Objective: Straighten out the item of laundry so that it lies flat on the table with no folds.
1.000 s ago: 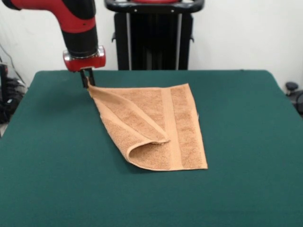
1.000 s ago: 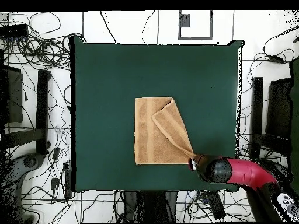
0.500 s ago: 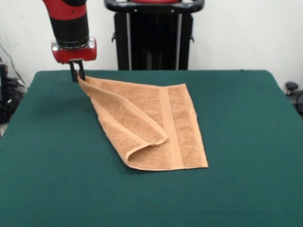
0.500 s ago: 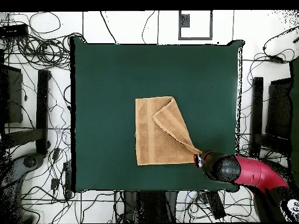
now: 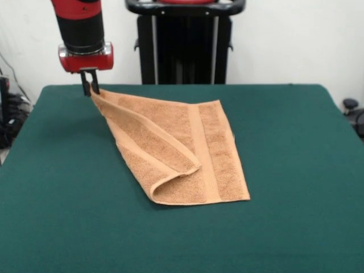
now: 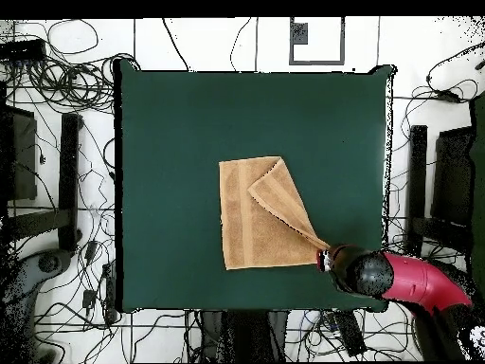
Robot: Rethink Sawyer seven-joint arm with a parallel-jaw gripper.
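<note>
The orange-tan towel (image 5: 187, 151) lies near the middle of the dark green table (image 5: 296, 170), with one side folded over itself in a diagonal flap. My gripper (image 5: 90, 89) is shut on the towel's far left corner and holds it lifted above the table, near the far left edge. The flap rises in a taut strip from the fold up to the gripper. In the overhead view the towel (image 6: 248, 223) lies left of the gripper (image 6: 325, 256), and the lifted strip runs down and right to it. The table (image 6: 180, 142) shows around it. No tag shows.
The robot's black pedestal (image 5: 185, 42) stands behind the table's far edge. Cables and black stands (image 6: 66, 180) lie on the floor around the table in the overhead view.
My gripper has moved left and up along the table's far edge with the towel corner, pulling the flap further open. The towel's body has slid slightly toward it.
</note>
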